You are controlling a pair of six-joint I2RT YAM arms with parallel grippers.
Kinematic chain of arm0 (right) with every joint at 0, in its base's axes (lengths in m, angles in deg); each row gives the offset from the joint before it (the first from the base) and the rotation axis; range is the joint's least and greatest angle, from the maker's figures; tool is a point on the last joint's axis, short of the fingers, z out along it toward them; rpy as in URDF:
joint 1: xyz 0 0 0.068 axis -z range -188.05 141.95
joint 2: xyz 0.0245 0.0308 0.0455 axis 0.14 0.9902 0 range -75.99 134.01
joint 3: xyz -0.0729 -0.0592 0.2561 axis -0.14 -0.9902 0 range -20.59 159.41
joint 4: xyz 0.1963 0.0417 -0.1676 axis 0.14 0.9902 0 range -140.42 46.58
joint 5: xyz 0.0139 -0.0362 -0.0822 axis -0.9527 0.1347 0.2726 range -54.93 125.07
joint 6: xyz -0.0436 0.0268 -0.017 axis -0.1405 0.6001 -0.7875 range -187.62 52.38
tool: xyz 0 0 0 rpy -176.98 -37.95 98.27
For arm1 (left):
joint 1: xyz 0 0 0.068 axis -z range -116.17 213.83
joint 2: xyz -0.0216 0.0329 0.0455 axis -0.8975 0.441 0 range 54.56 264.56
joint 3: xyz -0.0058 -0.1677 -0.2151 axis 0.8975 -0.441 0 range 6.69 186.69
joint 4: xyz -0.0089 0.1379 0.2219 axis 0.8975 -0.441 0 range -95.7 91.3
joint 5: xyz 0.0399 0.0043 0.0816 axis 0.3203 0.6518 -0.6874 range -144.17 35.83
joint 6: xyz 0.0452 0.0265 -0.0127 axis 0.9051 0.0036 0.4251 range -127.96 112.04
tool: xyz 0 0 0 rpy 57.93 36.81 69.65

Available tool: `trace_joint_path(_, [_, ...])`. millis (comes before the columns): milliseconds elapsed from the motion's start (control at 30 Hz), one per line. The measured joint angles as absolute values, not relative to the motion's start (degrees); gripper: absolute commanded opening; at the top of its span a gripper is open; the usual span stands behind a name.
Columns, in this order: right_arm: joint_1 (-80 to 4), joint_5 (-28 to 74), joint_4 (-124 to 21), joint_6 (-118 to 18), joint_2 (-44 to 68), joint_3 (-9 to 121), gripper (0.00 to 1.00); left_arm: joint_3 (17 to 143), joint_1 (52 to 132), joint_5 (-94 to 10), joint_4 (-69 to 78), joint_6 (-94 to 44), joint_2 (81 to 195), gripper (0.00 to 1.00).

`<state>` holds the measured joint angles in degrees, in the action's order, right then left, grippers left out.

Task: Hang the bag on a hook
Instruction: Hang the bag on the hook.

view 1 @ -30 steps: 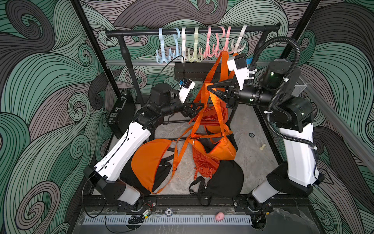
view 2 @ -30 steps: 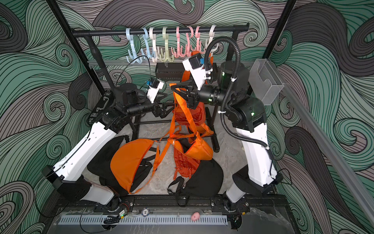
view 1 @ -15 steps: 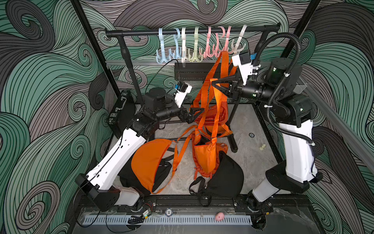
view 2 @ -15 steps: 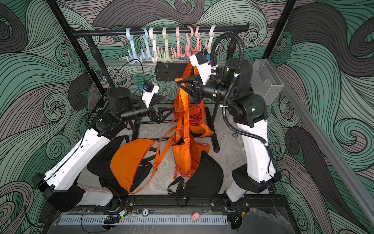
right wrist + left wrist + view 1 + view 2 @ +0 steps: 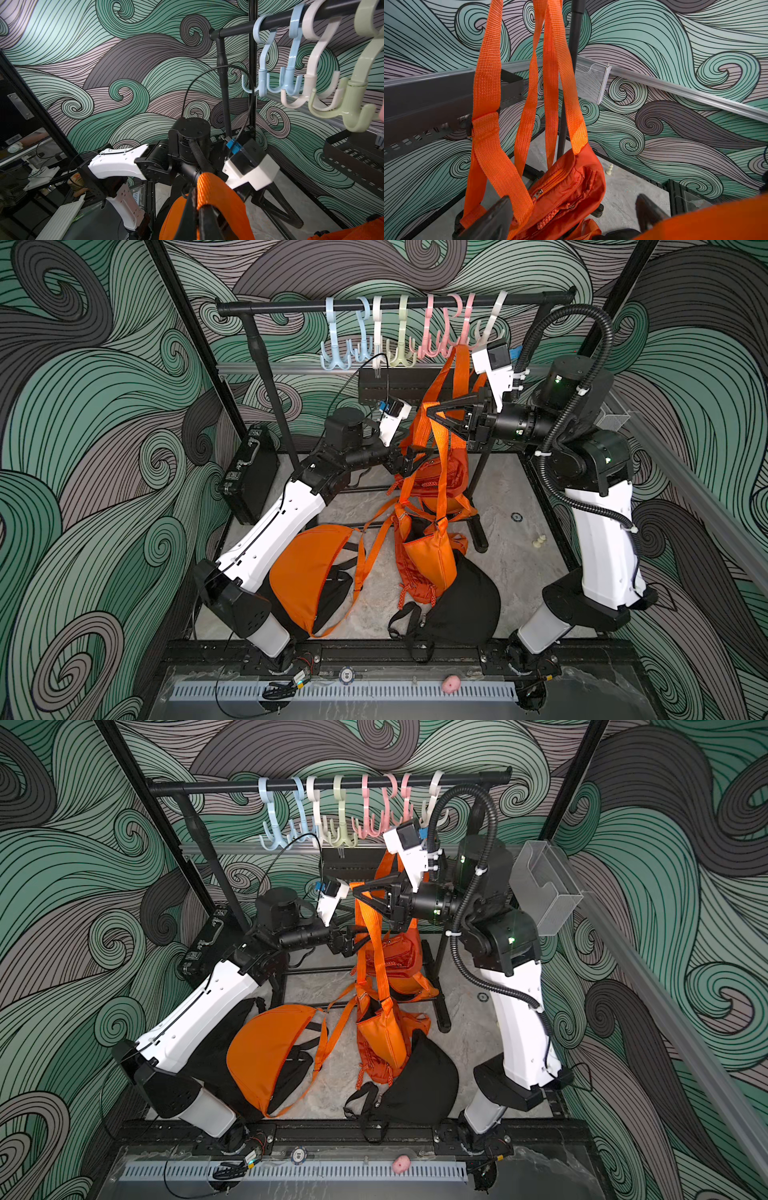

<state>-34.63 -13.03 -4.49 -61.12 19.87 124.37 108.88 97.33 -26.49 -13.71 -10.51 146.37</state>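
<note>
A black hard case with metal latches (image 5: pixel 249 472) stands at the left edge of the grey marbled tabletop (image 5: pixel 511 556). Next to it, the left gripper (image 5: pixel 573 199) points toward the middle with its fingers spread apart. One finger (image 5: pixel 492 218) lies against the webbing of a puffy orange zip bag (image 5: pixel 440 468), whose strap runs up to the pink plastic hooks (image 5: pixel 430 337) on the black rail (image 5: pixel 291 306). Under the left arm a flat orange half-moon bag (image 5: pixel 309 568) lies on the table.

In the middle, the small smooth orange bag (image 5: pixel 424 564) dangles over a black half-moon bag (image 5: pixel 461 601); I cannot tell whether the two touch. It hangs by its orange webbing strap (image 5: pixel 209 182), which loops over the right gripper (image 5: pixel 432 411). That gripper's jaws are drawn together, and it sits below the hooks, so the strap is on none of them. At the far right a silver wire-mesh tray (image 5: pixel 544 886) sits on the wall rail.
</note>
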Motion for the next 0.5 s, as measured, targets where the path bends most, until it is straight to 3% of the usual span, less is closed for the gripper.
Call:
trace_joint_path(133, [-33.5,-13.71,-5.74,-60.22,18.77,122.34,0.0,109.27,97.31,-27.39,-13.8,-9.92,146.59,0.43])
trace_joint_path(300, [-30.02,-14.89,-9.65,-57.4,17.66,120.35,0.0,110.06,97.26,-29.42,-13.84,-8.46,146.32,0.11])
trace_joint_path(500, [-24.45,-15.15,-15.94,-51.96,18.27,120.94,0.0,114.17,96.85,-32.63,-15.81,-7.39,146.26,0.0])
